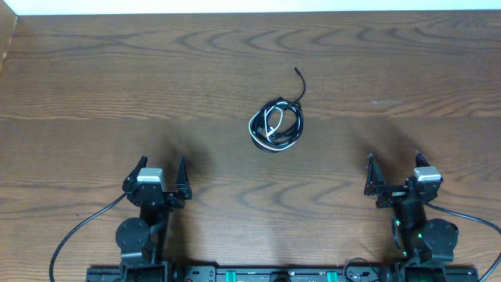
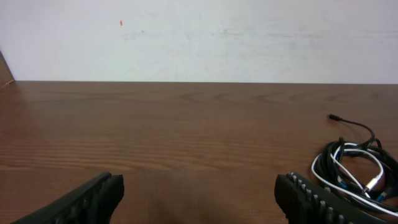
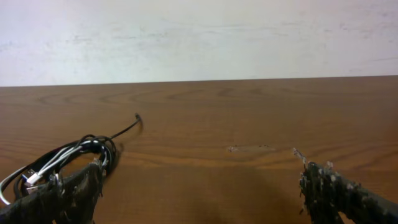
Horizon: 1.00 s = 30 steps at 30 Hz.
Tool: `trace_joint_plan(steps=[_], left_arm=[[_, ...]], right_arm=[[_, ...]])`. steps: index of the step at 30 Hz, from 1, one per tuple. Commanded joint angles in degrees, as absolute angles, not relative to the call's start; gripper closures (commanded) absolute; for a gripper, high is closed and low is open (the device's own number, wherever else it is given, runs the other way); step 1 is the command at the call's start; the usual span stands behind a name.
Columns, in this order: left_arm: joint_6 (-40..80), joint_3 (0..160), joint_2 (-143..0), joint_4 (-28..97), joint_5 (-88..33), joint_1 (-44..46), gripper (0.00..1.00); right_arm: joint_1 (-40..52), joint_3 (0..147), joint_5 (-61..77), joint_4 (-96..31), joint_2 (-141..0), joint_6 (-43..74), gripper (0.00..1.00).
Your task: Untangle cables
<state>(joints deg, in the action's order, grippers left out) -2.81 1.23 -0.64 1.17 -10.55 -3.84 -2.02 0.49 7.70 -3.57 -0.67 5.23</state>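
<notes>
The black cable (image 1: 291,117) and the white cable (image 1: 268,131) lie coiled together in one small tangle at the middle of the wooden table. One black end with a plug (image 1: 297,72) sticks out toward the far side. The tangle also shows at the right edge of the left wrist view (image 2: 354,168) and at the left of the right wrist view (image 3: 68,158). My left gripper (image 1: 162,178) is open and empty, near left of the tangle. My right gripper (image 1: 395,178) is open and empty, near right of it.
The wooden table (image 1: 117,86) runs to a white wall at the far side. Thick black arm wires (image 1: 74,235) trail at the near edge by both arm bases. A small pale scuff (image 1: 385,102) marks the wood at the right.
</notes>
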Motion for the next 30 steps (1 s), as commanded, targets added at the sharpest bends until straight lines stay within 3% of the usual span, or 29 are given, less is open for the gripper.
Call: trace_joint_plan(steps=[1,10,20,30], left_arm=[[-2.37,0.23,-0.6,3.18,-10.87,-3.51,0.16],[-2.33,0.23,-0.6,3.18,-10.94,-3.51,0.16],[0.93,1.37,-1.28,2.59,-15.05,-3.51,0.16],[0.86,13.56,-18.7,3.88,-22.13,-3.51,0.16]], right_arm=[[-2.17,0.32,6.59,-3.68,-0.34,5.5,0.01],[-2.17,0.32,5.02,-3.7,-0.34,5.52,0.01],[-2.17,0.69,14.0,-3.01,-1.1,4.19,0.01],[-2.17,9.82,14.09,-3.01,-9.76,-0.14,0.01]])
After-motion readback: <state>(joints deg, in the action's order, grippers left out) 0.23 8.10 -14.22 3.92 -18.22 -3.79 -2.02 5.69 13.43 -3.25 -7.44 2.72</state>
